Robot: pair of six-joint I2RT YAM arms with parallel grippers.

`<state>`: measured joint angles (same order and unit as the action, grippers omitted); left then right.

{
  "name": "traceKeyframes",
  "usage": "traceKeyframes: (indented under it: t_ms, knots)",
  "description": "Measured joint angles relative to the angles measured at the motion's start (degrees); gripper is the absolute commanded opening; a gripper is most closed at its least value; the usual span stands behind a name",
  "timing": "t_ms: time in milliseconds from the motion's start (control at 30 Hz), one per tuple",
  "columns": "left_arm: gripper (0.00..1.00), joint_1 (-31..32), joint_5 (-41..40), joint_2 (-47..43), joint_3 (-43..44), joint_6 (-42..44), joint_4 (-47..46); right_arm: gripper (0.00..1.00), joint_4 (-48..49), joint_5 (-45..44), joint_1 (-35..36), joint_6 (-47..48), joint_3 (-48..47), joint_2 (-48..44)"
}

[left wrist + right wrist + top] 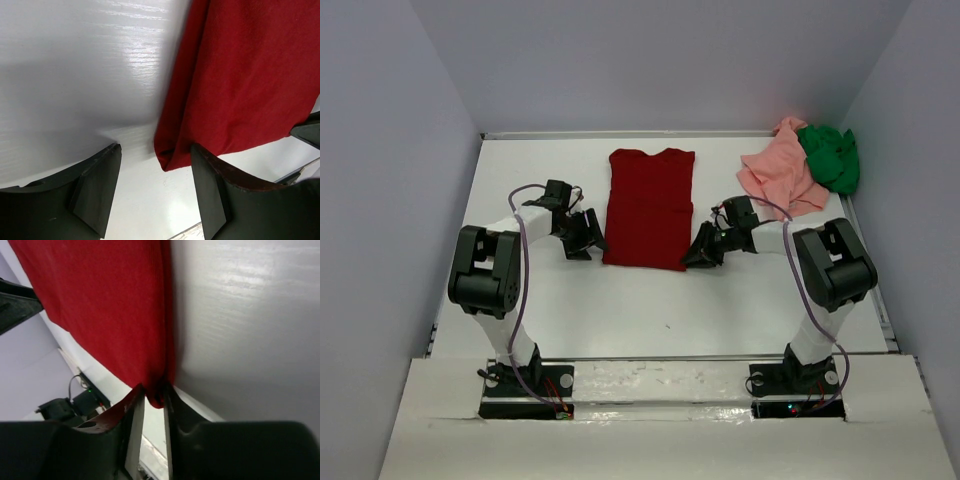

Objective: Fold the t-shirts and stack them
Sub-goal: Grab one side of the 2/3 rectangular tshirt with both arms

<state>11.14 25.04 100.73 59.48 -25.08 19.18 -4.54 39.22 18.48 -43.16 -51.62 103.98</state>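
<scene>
Red cloth is clamped in the right gripper [152, 402] — the near right corner of the red shirt [650, 205]. The left gripper [155, 150] hangs open, straddling the near left corner. The shirt lies flat on the table [620, 310]; pink shirt [780, 175] and green shirt [832, 155] are heaped far right. Lifting on one corner alone would likely skew the fold — or the thin pinch could slip.

Bright, even light from overhead; soft shadows fall on the white surface [650, 310]. Wrist views: streaked glare across the surface, a blurred edge on the dark red t-shirt [240, 75], and soft focus nearest the lens.
</scene>
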Motion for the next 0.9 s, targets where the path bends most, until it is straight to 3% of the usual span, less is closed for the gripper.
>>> traceKeyframes:
  t_ms: [33,100,700,900]
  knots:
    - [0.7,0.0,0.0,0.1,0.0,0.1,0.0,0.07,0.1,-0.4,0.0,0.1,0.0,0.2]
    - [0.7,0.0,0.0,0.1,0.0,0.3,0.0,0.0,0.1,-1.0,0.0,0.3,0.0,0.7]
    - [0.69,0.0,1.6,0.1,0.0,0.6,-0.1,0.0,-1.6,-1.5,0.0,0.2,-1.8,2.3]
    - [0.59,0.5,2.6,0.5,0.0,0.4,-0.4,0.0,-2.5,-1.7,0.0,0.9,-2.7,2.6]
